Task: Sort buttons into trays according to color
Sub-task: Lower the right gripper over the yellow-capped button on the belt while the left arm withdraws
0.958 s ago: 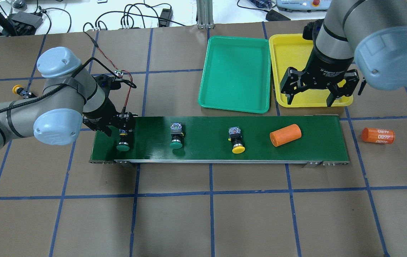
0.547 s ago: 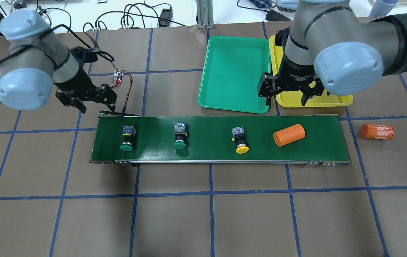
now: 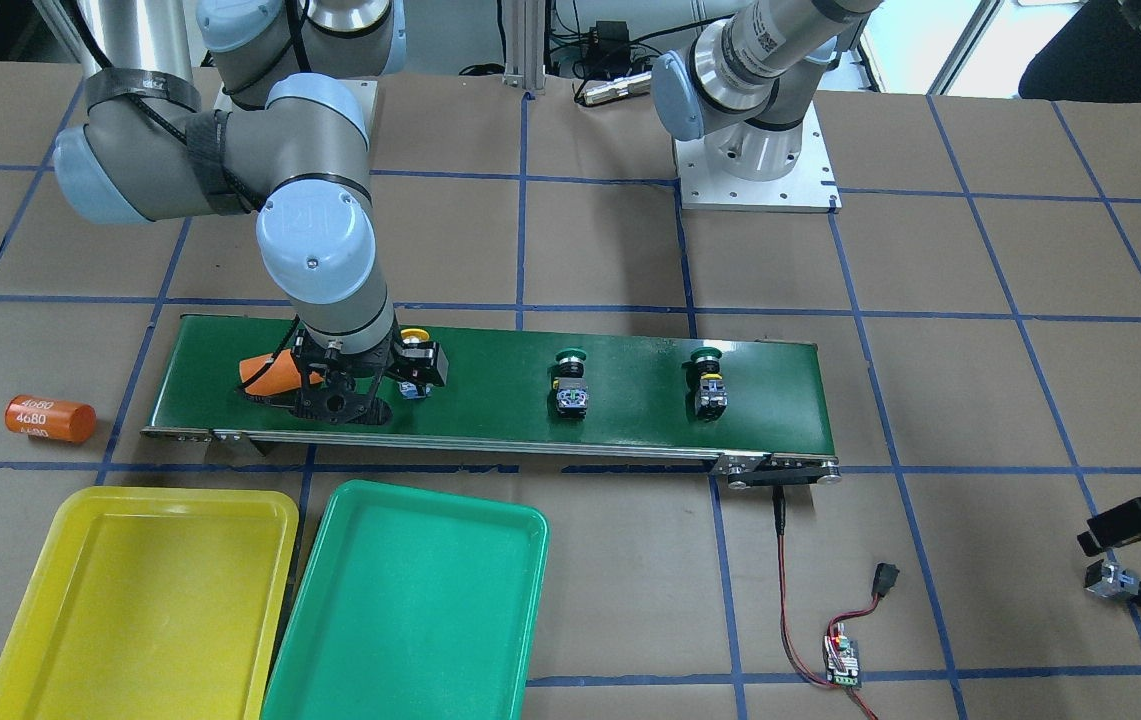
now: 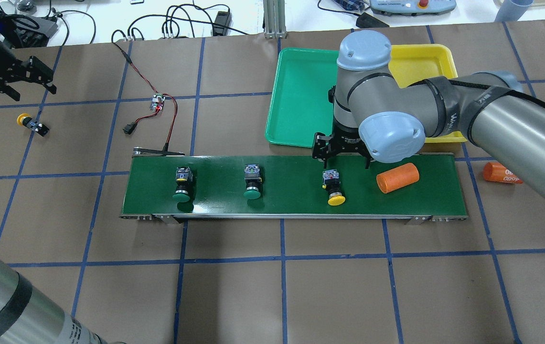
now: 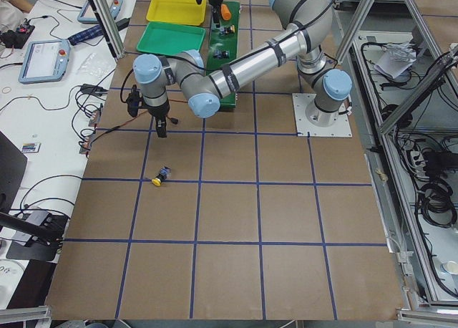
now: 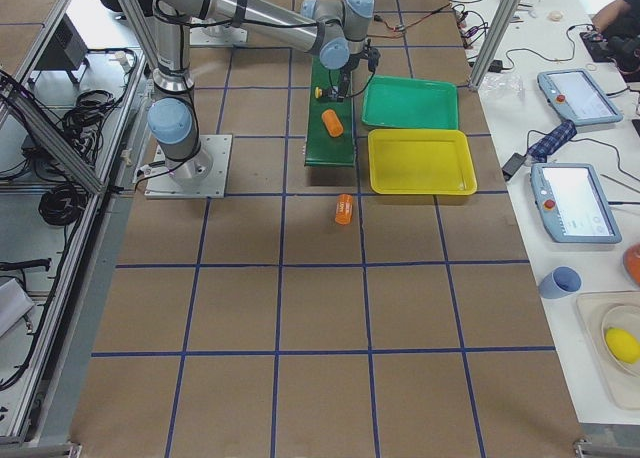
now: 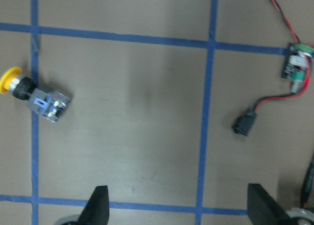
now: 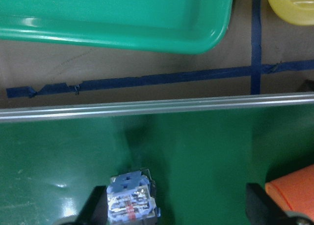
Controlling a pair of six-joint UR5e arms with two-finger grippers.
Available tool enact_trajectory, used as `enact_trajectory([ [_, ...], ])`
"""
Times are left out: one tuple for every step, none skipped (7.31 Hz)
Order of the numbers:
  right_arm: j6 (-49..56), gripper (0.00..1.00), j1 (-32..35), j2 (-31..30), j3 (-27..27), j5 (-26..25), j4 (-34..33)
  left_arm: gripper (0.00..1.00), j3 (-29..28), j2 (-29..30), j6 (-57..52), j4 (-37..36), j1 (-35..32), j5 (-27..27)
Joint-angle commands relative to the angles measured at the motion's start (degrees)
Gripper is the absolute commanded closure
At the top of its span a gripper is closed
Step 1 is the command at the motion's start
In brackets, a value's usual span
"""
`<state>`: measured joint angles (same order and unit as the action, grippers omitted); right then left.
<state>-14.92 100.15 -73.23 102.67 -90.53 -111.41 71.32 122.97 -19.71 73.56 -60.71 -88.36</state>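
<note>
Right claw (image 4: 341,161) hangs wide open, empty, centre-right in the overhead view, with a yellow button (image 4: 333,187) on the belt (image 4: 291,167) just below it. Left claw (image 4: 31,91), upper left, is also spread wide and holds nothing; a second yellow button (image 4: 31,123) lies on the table (image 4: 86,143) below. Green buttons (image 4: 182,183) sit on the belt's left half.

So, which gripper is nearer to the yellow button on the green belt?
Right. The right gripper hangs over the belt just behind the yellow button; the left gripper is far off, past the belt's other end.
</note>
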Motion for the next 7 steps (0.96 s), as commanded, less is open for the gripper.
enact_trajectory([
  [-0.3,0.00,0.1,0.3,0.7,0.2,0.0,0.00,-4.5,5.9,1.2,-2.0,3.7,-1.4],
  [0.0,0.00,0.2,0.4,0.7,1.7,0.0,0.00,-4.7,8.0,1.4,-7.0,3.8,3.7],
  [0.1,0.00,0.1,0.5,0.8,2.4,0.1,0.00,-5.0,9.2,1.5,-7.2,4.0,3.6],
  [-0.2,0.00,0.3,0.7,1.2,2.3,0.2,0.00,-5.0,10.7,8.1,-7.2,5.2,3.4],
  [-0.7,0.12,0.3,0.6,2.2,2.0,0.2,0.00,-5.1,11.9,17.2,-7.4,6.6,3.6],
  [-0.7,0.12,0.3,0.5,3.1,1.6,0.2,0.00,-5.0,13.1,20.0,-7.5,6.7,3.6],
  [-0.8,0.44,0.3,0.4,3.2,1.4,0.0,0.00,-4.6,14.2,22.5,-8.6,6.7,3.5],
])
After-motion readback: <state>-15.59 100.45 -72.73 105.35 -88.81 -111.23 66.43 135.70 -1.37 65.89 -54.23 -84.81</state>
